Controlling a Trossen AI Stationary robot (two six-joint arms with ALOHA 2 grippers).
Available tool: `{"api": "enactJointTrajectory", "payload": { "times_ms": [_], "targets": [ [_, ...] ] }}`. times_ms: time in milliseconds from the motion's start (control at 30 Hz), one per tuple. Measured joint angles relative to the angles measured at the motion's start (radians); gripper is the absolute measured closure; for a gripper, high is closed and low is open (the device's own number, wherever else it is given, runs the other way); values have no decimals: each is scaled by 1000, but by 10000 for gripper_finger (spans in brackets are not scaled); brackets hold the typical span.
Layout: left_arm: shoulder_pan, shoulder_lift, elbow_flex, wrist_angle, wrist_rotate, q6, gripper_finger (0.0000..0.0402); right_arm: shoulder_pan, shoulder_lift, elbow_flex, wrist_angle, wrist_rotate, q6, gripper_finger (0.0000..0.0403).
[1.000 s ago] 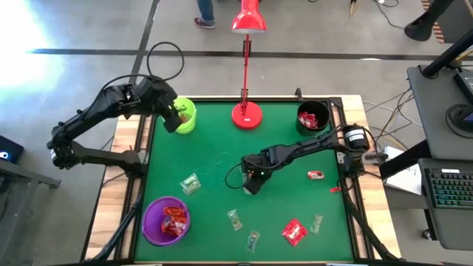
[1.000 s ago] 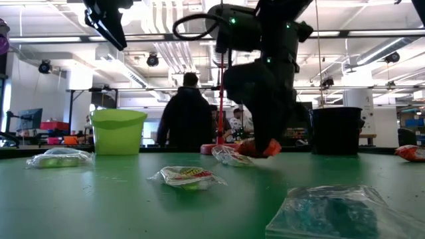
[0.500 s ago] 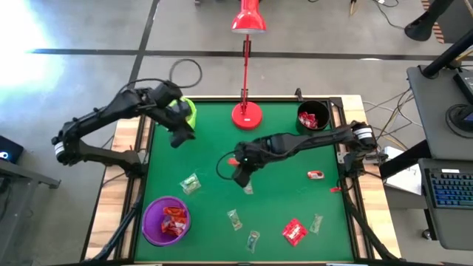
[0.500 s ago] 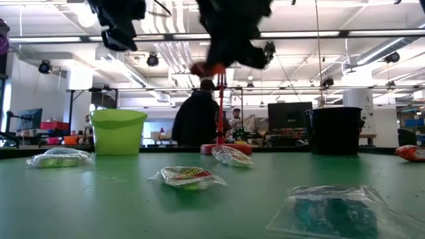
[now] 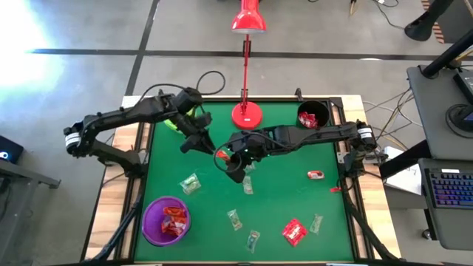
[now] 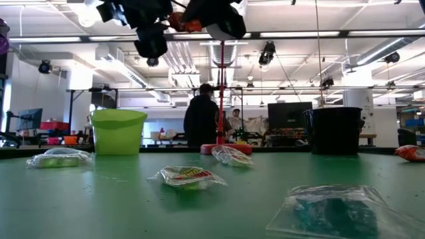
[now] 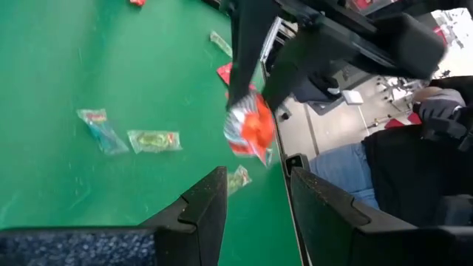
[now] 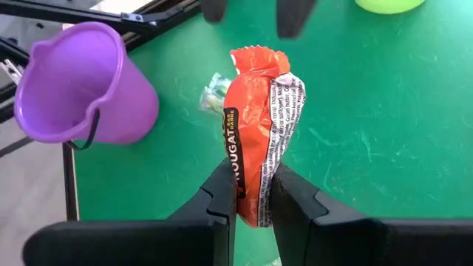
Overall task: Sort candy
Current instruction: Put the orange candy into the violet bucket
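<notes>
Right hand (image 8: 253, 210), raised above mid-bench (image 5: 295, 199), is clamped on an orange candy (image 8: 259, 133), with the left hand (image 7: 255, 196) just beside it at nine o'clock, fingers apart and holding nothing, while further candies (image 5: 191, 183) lie scattered toward six o'clock.

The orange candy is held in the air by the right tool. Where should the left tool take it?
I would grip the free crimped end of the orange candy, facing away from the right tool, which pinches its other end. Bring the left tool straight from opposite, jaws across the flat faces.
</notes>
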Motion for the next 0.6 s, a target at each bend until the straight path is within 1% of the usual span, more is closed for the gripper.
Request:
{"api": "enactJointTrajectory", "payload": {
  "times_ms": [333, 500, 600],
  "targets": [
    [-8, 102, 117, -4, -1, 18, 268, 0, 1, 10, -5, 17, -13, 353],
    [-32, 140, 138, -73, 4, 57, 268, 0, 0, 9, -9, 18, -19, 354],
    [-48, 151, 135, -80, 12, 78, 268, -1, 0, 9, -9, 18, -21, 354]
  ]
}}
